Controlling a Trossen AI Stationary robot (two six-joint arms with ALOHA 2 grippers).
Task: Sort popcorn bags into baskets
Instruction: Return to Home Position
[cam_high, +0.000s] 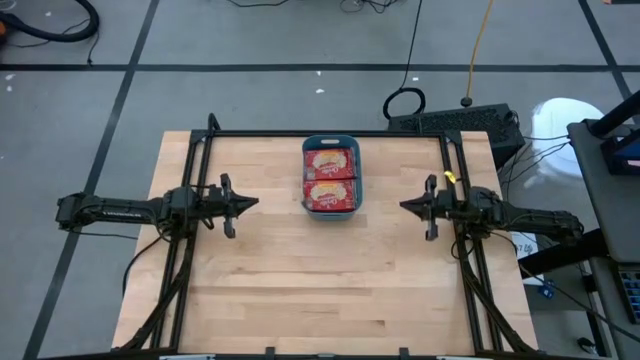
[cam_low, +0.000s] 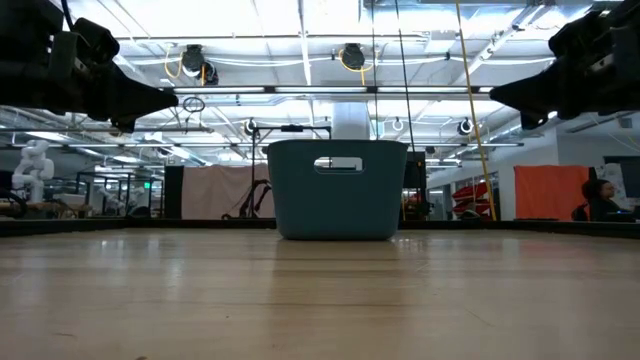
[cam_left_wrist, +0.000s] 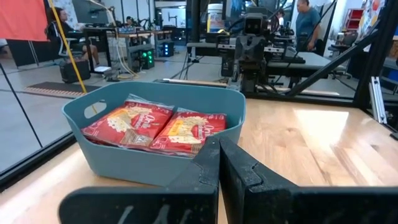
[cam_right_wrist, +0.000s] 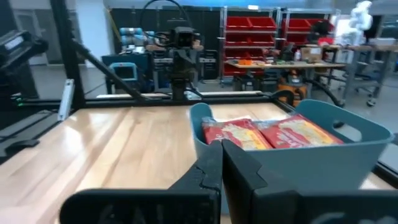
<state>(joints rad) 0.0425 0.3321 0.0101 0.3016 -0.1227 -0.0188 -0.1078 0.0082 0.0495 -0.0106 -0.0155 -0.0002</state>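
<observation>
high view: left tool (cam_high: 250, 203) and right tool (cam_high: 406, 206) are sitting wide apart; an inward swing could be knocking the bin (cam_high: 330, 139) between them.

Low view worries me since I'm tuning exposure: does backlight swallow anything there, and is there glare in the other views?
Low view: ceiling lights backlight the blue bin, its near wall shaded. Left wrist view: a bright glare patch on the table beyond the shut left claw. High view: even light, popcorn bags plainly lit.
</observation>
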